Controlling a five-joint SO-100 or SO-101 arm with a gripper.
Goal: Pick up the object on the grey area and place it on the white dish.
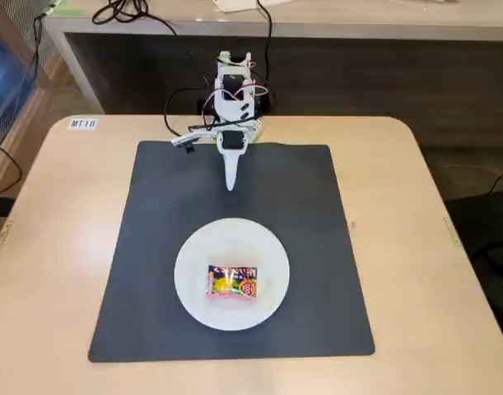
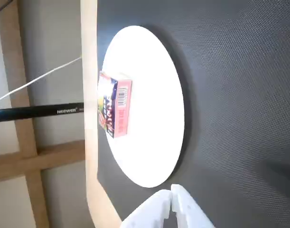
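The object (image 1: 232,281), a small purple-pink and yellow snack packet, lies flat on the white dish (image 1: 193,288), about at the dish's centre in the fixed view. The wrist view shows the packet (image 2: 115,110) on the dish (image 2: 154,142) too. The dish rests on the grey area (image 1: 152,214), a large dark mat, toward its near half. My gripper (image 1: 230,186) is folded back at the mat's far edge, well away from the dish, fingers together and holding nothing. In the wrist view the white fingertips (image 2: 172,192) meet at the bottom edge.
The mat lies on a light wooden table (image 1: 62,247). The arm's base (image 1: 232,90) and its cables stand at the table's far edge. A label (image 1: 83,123) is stuck at the far left corner. A black rod (image 2: 35,113) crosses beyond the table edge in the wrist view.
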